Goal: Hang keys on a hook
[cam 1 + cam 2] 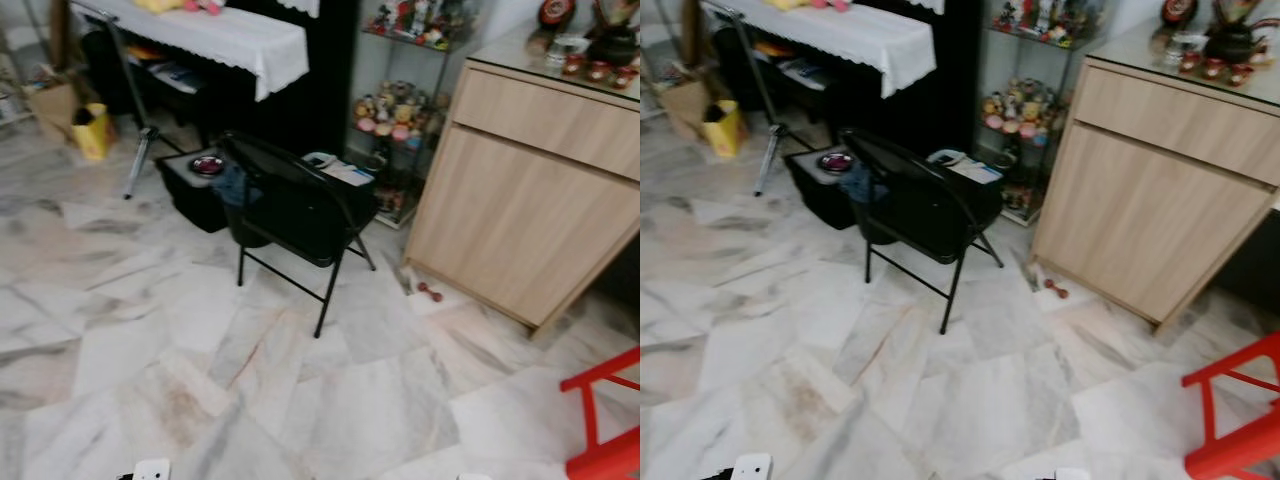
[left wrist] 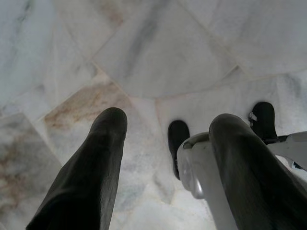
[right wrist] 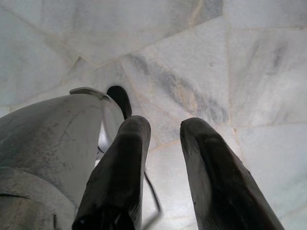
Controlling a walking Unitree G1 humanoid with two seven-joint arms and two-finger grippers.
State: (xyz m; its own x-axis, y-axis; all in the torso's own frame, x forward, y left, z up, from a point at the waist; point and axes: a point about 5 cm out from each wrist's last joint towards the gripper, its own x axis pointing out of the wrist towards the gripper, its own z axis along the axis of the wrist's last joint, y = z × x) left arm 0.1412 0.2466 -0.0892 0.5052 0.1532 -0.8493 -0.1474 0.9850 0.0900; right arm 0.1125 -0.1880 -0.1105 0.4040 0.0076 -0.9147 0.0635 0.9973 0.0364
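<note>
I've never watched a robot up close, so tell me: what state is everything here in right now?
Left hand: open, empty, over the marble floor.
Right hand: open, empty.
Black folding chair: unfolded, upright.
Wooden cabinet: closed.
Red stool: upright, partly in view.

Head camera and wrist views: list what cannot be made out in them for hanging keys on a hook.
- Shelf ornaments: too small and blurred to identify, head views.
- Red stool: cut off by the picture's right edge.
- Small red thing on the floor by the cabinet: too small to identify.
- Items on the black box: partly hidden behind the folding chair.
- Both pincers hang open over bare floor.
</note>
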